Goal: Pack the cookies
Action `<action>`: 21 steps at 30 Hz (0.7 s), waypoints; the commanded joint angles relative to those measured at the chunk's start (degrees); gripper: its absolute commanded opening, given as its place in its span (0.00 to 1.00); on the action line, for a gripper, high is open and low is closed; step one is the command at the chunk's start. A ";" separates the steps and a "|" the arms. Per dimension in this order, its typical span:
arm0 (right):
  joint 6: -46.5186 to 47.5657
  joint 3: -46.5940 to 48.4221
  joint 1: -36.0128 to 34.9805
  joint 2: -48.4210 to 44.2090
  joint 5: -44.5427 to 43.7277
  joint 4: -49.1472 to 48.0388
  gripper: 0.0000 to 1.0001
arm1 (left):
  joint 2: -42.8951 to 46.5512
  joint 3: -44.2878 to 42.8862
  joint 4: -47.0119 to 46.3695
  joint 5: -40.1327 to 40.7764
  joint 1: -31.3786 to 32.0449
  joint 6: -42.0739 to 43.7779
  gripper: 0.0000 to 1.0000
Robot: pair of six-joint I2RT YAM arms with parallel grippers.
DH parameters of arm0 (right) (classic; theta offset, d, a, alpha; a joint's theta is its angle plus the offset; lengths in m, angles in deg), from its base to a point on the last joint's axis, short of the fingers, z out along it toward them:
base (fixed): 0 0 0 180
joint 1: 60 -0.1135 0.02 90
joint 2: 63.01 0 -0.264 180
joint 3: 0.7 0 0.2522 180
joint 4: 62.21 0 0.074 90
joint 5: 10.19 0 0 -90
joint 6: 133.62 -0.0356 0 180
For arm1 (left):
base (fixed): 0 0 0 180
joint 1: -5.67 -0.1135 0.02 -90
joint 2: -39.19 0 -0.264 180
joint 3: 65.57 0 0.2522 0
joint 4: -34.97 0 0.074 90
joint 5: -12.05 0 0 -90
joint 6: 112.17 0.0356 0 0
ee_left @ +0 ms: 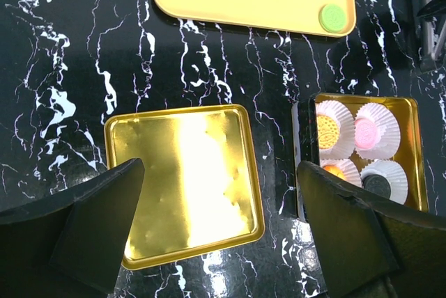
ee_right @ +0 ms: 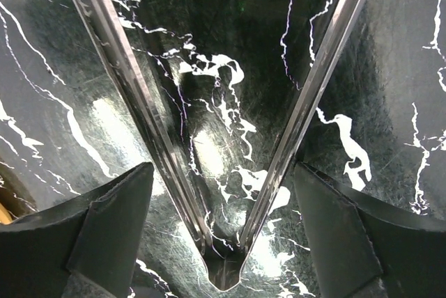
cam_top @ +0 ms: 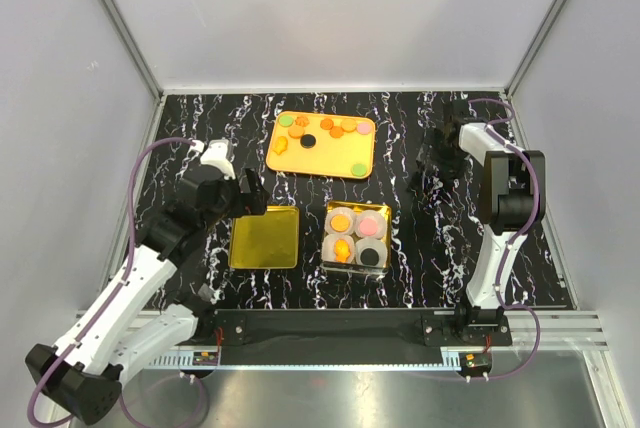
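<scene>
Our left gripper [ee_left: 221, 193] hangs wide open and empty right over the gold lid [ee_left: 181, 173], a near-square with no long side to favour. The box [ee_left: 415, 159] sits just to its right, so we judge the left arm nearer. We count four paper cups [ee_left: 333, 113], each holding one of the cookies [ee_left: 366, 133], and roughly ten more on one yellow tray [cam_top: 330, 153] beyond. Our right gripper [ee_right: 223, 173] is open around one pair of tongs [ee_right: 131, 96], their arms spread.
</scene>
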 commanded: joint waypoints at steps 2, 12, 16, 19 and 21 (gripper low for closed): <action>0.03 -0.38 -0.01 -3.32 -1.84 -0.23 0.90 | -1.70 0.09 -2.25 3.38 -0.31 -1.71 0.99; -0.05 -3.89 -0.37 -17.28 -3.34 0.04 0.91 | -11.53 2.19 -1.73 7.86 3.46 -10.76 0.99; -0.32 -6.35 -3.61 -23.35 -2.37 -0.49 0.89 | -19.01 0.45 -2.34 11.46 9.70 -13.92 0.96; -0.40 -7.40 -8.79 -27.83 -3.34 -0.75 0.86 | -26.54 -1.23 -2.87 17.44 15.15 -15.51 0.87; -1.28 -8.46 -11.51 -31.42 -1.85 -1.36 0.85 | -30.52 -3.16 -2.52 20.42 17.70 -16.04 0.84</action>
